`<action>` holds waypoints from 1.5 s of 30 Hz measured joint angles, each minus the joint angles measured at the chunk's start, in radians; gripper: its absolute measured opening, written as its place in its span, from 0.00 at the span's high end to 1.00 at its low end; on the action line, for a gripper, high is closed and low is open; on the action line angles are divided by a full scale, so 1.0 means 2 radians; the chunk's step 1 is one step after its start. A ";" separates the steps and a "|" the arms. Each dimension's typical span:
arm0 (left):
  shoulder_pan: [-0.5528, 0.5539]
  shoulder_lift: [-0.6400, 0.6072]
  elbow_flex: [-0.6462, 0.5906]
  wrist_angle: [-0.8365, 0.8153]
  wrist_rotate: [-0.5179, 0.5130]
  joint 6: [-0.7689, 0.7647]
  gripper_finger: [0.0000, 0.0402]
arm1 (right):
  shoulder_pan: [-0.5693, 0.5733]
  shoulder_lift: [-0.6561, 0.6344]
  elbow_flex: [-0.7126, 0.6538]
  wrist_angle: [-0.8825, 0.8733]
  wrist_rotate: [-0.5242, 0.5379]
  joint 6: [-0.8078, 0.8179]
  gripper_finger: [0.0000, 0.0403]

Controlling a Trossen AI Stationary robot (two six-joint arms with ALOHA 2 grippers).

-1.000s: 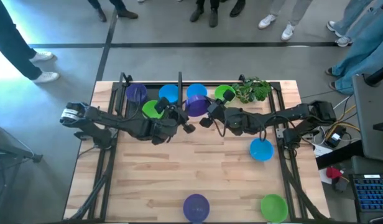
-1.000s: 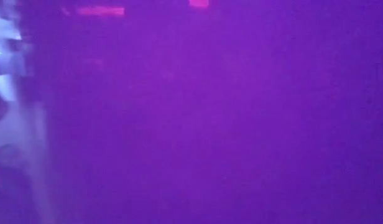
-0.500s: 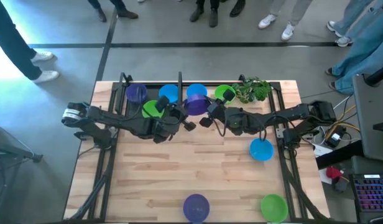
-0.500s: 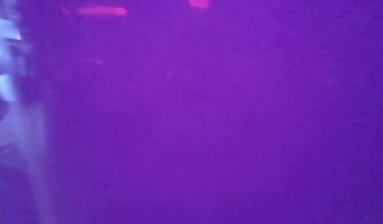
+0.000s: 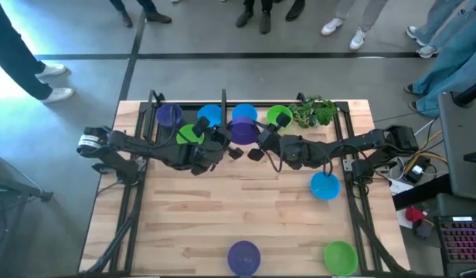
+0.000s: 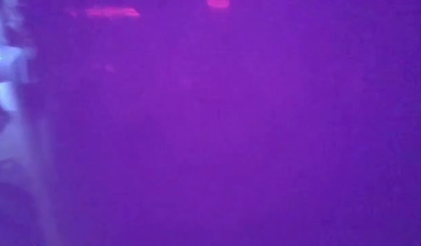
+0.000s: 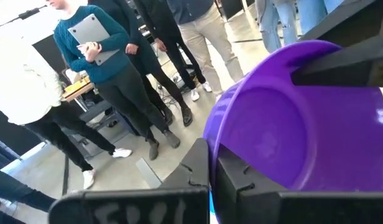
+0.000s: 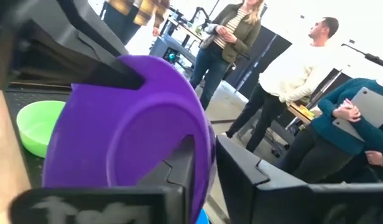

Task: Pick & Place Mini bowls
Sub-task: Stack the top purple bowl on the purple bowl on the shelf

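A purple mini bowl (image 5: 244,133) hangs on its side above the table's far middle, between my two grippers. My left gripper (image 5: 232,147) comes from the left and is shut on its rim. My right gripper (image 5: 257,144) comes from the right. Its fingers stand slightly apart on either side of the opposite rim (image 8: 205,149). Blue, green and purple mini bowls (image 5: 209,116) rest in a row along the far edge. The low view is filled by a purple mini bowl (image 6: 231,137) close before the camera. My left gripper pinches the purple bowl's rim (image 7: 211,143) between its two fingers, one on each side of the wall, reaching in nearly level from the table's left. The bowl is lifted clear and tipped on its side. My right gripper straddles the opposite rim; I cannot tell whether it touches.
A leafy green sprig (image 5: 314,112) lies at the far right. A blue bowl (image 5: 324,185) sits right of centre. A purple bowl (image 5: 243,257) and a green bowl (image 5: 340,257) stand at the near edge. People stand beyond the far edge. The table's middle is bare wood (image 5: 222,208).
My left gripper has shut on the purple bowl's rim. My right gripper's fingers have parted a little. Both arms and the bowl have kept their place.
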 joint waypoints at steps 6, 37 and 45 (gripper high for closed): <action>0.006 0.000 0.000 0.000 0.005 0.000 1.00 | 0.004 0.000 0.000 0.000 0.003 -0.005 0.69; 0.185 -0.204 0.074 -0.459 0.175 -0.148 1.00 | 0.083 -0.087 0.007 -0.073 0.009 0.011 0.51; 0.310 -0.157 0.135 -0.588 0.248 -0.163 1.00 | 0.087 -0.090 0.007 -0.074 0.008 0.011 0.51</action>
